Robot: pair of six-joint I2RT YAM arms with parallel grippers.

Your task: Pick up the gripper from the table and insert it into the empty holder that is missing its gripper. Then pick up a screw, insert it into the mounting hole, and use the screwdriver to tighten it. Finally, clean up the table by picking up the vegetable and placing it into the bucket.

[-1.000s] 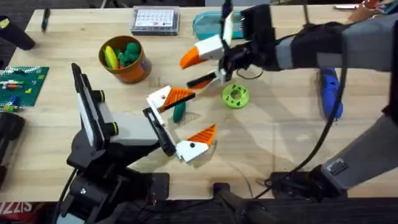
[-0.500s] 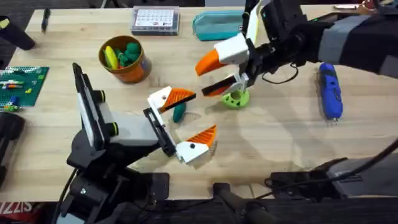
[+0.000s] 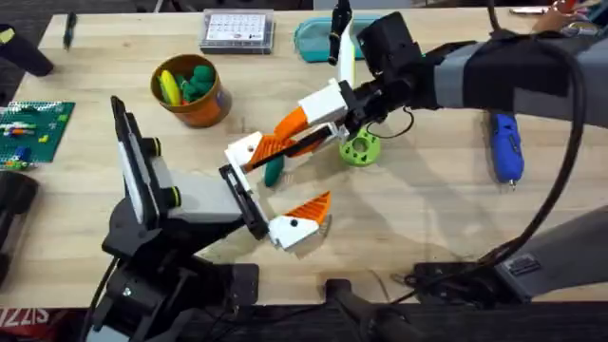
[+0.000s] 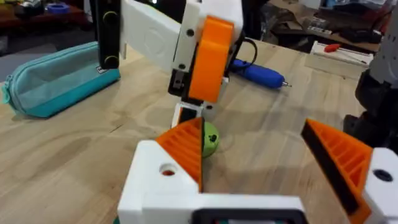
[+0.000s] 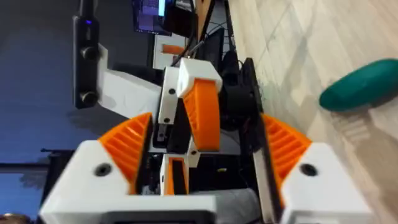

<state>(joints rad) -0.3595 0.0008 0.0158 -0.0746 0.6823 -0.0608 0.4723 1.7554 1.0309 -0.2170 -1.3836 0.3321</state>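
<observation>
Four orange ribbed fingers are showing on the desk, two at each arm. The gripper [image 3: 249, 151], a white block with an orange wedge, is sitting at the far end of the holder [image 3: 242, 199], the black flat bar at the tip of the black-and-white left arm. I cannot tell if it is fully seated there. It is forming one side of the left gripper [image 3: 313, 169], which is standing wide open and gripping nothing.

The right gripper [image 3: 282, 142] is reaching across from the right edge of the desk toward this wedge. In the right wrist view its two fingers [image 5: 127, 149] are standing apart with the wedge [image 5: 202, 112] between them and a dark gap on each side, so the jaws are parted and are not squeezing it. In the overhead view its orange finger is overlapping the wedge, and contact cannot be judged.

One vegetable [image 3: 274, 171], dark green, is lying near the middle of the desk, just beside the gripper and partly hidden under the two arms' fingers. One orange bucket [image 3: 211, 106] is standing toward the far left corner, with yellow and green toys inside. One blue screwdriver [image 3: 503, 142] is lying near the right edge, its upper end covered by the grey sleeve. One light green ring [image 3: 360, 147] is lying just beside the right gripper. One teal pouch [image 3: 318, 40] at the far edge is half hidden by the right arm. One green board [image 3: 33, 128] is being cut off at the left edge.
</observation>
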